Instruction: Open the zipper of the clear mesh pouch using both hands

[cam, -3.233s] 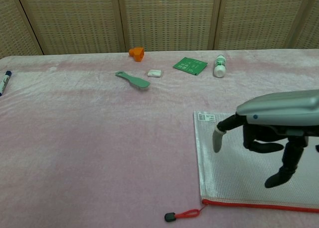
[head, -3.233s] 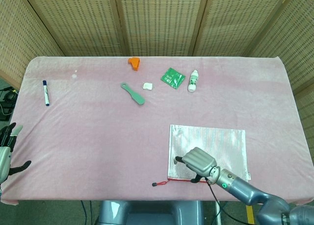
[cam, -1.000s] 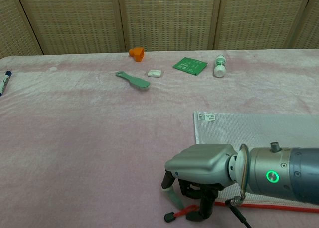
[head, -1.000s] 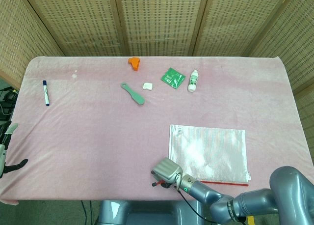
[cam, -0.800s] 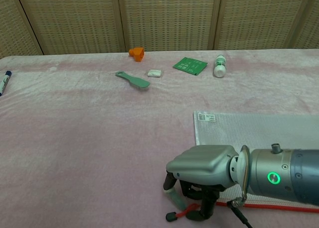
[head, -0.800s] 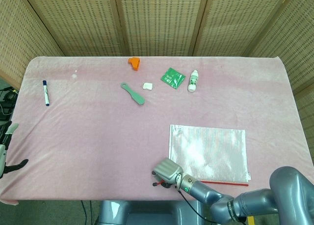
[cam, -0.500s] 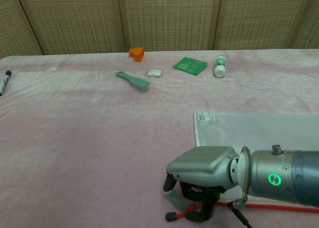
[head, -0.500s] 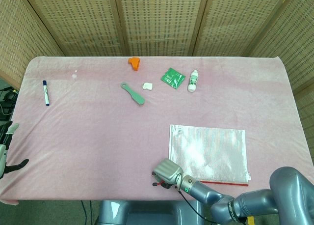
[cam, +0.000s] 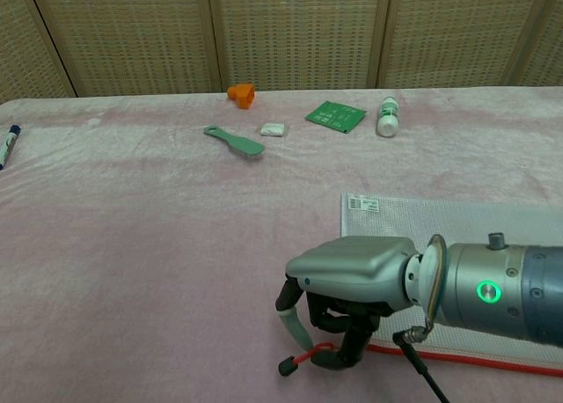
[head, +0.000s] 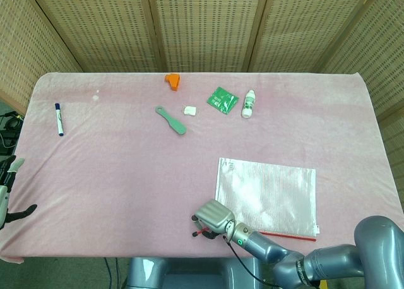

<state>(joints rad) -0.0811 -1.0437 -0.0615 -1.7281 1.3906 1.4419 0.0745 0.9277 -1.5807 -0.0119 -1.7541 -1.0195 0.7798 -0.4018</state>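
Shifted leftward since half a second ago, the red zipper pull (cam: 303, 358) is pinched by the right hand (cam: 339, 319) at the table's (head: 113, 156) near edge. Beside it, the clear mesh pouch (head: 268, 191) is seen. Only the head view shows the left hand (head: 7, 194), released, far left.

1. The right hand (cam: 339, 311) covers the near left corner of the pouch (cam: 457, 245), so where the red zipper (cam: 457, 359) begins is hidden.
2. Its curled fingers (cam: 339, 355) pinch the red pull cord (cam: 303, 359).
3. The pouch runs off the right edge in the chest view.
4. The left hand (head: 7, 191) is cut by the left edge of the head view.
5. The print on the green packet (head: 221, 100) is too small to read.
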